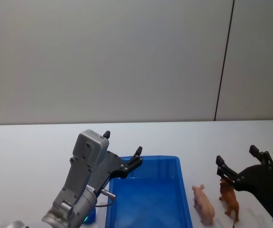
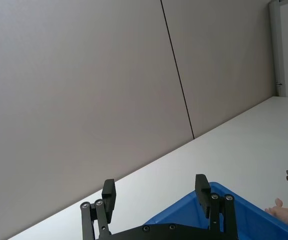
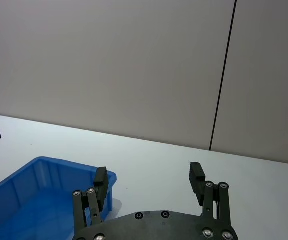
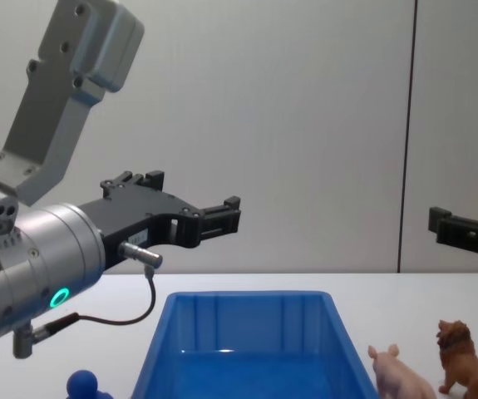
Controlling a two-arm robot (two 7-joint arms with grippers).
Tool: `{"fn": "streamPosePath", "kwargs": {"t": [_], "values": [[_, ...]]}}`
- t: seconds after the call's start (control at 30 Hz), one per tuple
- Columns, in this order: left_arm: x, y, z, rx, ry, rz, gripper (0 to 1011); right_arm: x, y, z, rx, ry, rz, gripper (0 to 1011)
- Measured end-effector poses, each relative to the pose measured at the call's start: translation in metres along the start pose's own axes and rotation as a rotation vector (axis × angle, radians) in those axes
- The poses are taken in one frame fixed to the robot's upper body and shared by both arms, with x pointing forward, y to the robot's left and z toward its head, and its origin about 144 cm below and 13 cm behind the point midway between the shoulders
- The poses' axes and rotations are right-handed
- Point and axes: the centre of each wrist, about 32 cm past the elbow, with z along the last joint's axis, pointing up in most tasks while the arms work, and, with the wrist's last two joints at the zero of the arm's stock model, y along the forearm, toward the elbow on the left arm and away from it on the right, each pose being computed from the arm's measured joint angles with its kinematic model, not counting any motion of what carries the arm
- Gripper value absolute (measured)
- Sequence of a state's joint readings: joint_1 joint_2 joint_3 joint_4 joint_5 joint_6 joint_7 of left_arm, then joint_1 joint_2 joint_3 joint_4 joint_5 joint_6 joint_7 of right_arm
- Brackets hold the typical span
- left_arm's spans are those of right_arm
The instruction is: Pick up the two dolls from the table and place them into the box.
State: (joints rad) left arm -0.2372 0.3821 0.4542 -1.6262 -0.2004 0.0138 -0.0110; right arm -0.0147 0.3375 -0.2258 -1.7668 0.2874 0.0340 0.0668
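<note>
Left hand [image 1: 122,142] and right hand [image 1: 236,155] both gaped empty; reaching for the lion [image 1: 229,197], I risked toppling the pig [image 1: 203,205] just beside it.

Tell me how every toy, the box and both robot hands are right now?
box: open-topped, on the table, no toy seen inside.
lion: standing upright on the table, right of the box.
pig: standing upright on the table, between box and lion.
blue figure: on the table, left of the box, outside it.
left hand: open, empty, raised by the box's left side.
right hand: open, empty, raised near the lion.
</note>
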Motion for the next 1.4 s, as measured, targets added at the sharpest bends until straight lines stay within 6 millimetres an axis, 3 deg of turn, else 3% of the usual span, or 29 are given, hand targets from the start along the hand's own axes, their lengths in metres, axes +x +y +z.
{"fn": "streamPosePath", "kwargs": {"t": [1.4], "values": [[0.0000,0.0000,0.0000,0.000,0.000,0.000,1001,-0.0004,-0.0017,-0.0001,-0.022,0.001,-0.013,1001]]}}
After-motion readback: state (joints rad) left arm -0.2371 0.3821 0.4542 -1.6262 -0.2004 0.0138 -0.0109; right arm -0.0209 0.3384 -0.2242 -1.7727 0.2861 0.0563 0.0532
